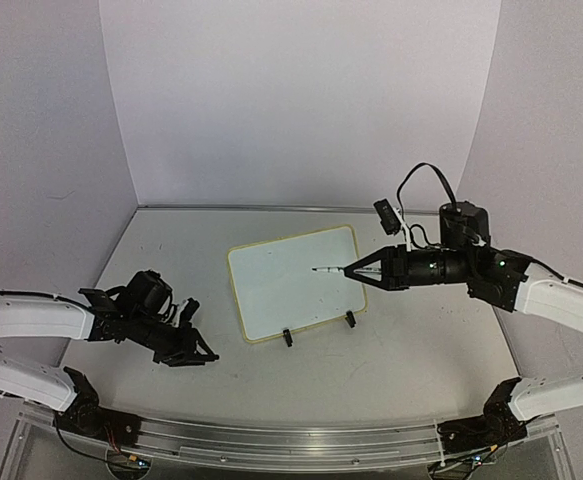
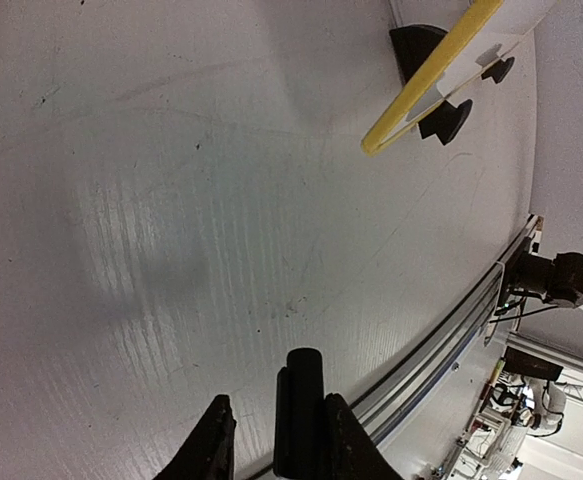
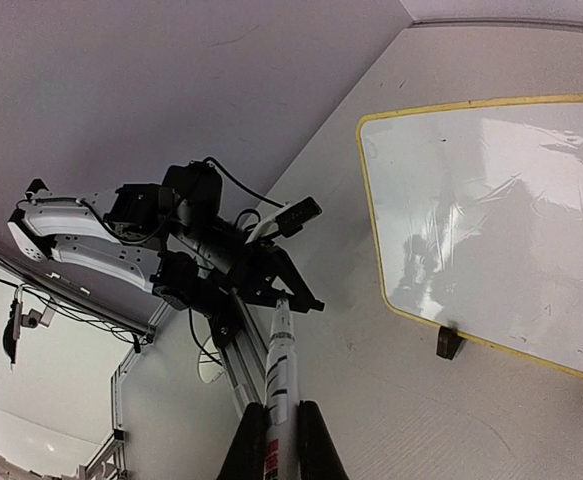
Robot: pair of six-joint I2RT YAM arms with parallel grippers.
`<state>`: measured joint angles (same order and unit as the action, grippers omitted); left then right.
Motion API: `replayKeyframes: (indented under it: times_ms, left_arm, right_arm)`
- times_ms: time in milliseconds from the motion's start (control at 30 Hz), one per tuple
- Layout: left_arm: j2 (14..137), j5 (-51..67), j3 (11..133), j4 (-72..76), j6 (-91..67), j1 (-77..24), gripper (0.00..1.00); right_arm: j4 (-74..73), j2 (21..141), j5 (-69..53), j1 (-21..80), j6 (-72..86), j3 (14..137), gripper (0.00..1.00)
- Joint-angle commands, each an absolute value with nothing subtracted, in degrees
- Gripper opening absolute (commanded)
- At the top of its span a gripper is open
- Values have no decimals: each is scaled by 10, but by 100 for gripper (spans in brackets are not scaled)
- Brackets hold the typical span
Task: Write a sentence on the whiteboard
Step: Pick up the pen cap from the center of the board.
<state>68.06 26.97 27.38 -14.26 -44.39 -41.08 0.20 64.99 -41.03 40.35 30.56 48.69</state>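
Over one whiteboard (image 1: 291,285), one marker (image 1: 343,270)

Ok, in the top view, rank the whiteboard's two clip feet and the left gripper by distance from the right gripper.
1. right clip foot, close below the right gripper in this view.
2. left clip foot, farther left on the near edge of the whiteboard.
3. left gripper, far left, off the whiteboard.

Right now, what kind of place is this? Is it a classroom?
Probably not; it looks like a robot lab bench. A left arm and right arm are bolted to a table, plain white screens wall it in, and the right pincer holds a marker at a small whiteboard.
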Motion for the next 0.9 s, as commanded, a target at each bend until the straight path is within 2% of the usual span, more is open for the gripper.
replayKeyframes:
  times_ms: [0,267,400,700,867]
  left_arm:
    - [696,275,285,-108,-449,-408,41]
    - [702,274,291,-104,-456,-408,67]
    - [707,269,292,-113,-454,-408,76]
    - [698,260,319,-144,-425,-407,81]
    - [701,263,406,-235,-347,-380,82]
  right_arm:
    - [1,656,-380,417,286,489,0]
    - [-27,665,-349,436,271,499,0]
    - [-32,670,-337,447,268,501,0]
    - [-49,671,-281,466,262,509,0]
    - [-49,676,-217,482,270,508,0]
